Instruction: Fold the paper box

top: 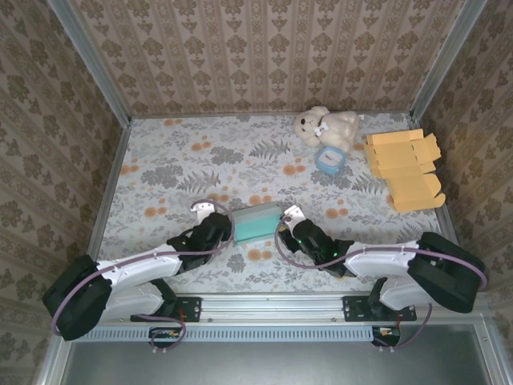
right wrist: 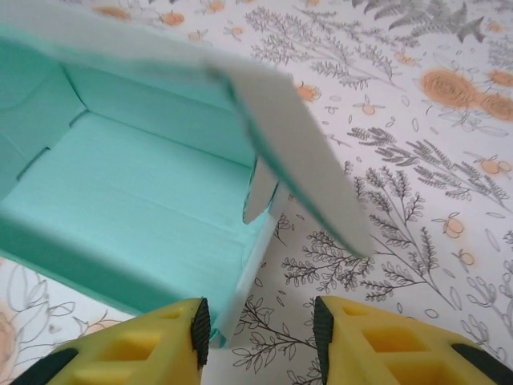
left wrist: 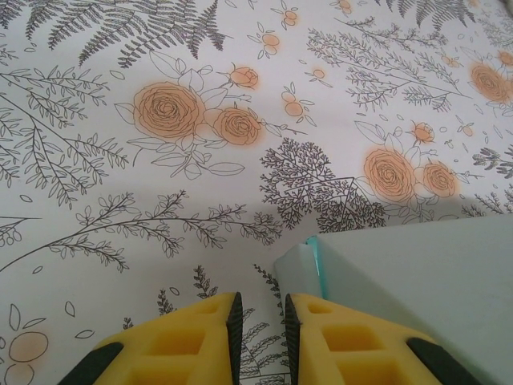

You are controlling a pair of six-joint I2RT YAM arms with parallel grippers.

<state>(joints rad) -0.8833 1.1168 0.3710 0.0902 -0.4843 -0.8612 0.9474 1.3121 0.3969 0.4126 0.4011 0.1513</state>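
Well, floral tabletop (top: 176, 160), wallpapered walls (top: 264, 48); teal box (top: 256, 223) mid-table; L claw (left wrist: 262, 311) barely ajar, R claw (right wrist: 260, 319) released.

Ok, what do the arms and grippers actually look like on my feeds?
The left arm and right arm have pale grey links, black joints and a purple cable looping along each. The left gripper and right gripper have yellow fingers with moulded recesses and black inner pads.

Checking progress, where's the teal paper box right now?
Top view: the teal paper box sits front-centre on the table, between the left pincer and the right pincer.
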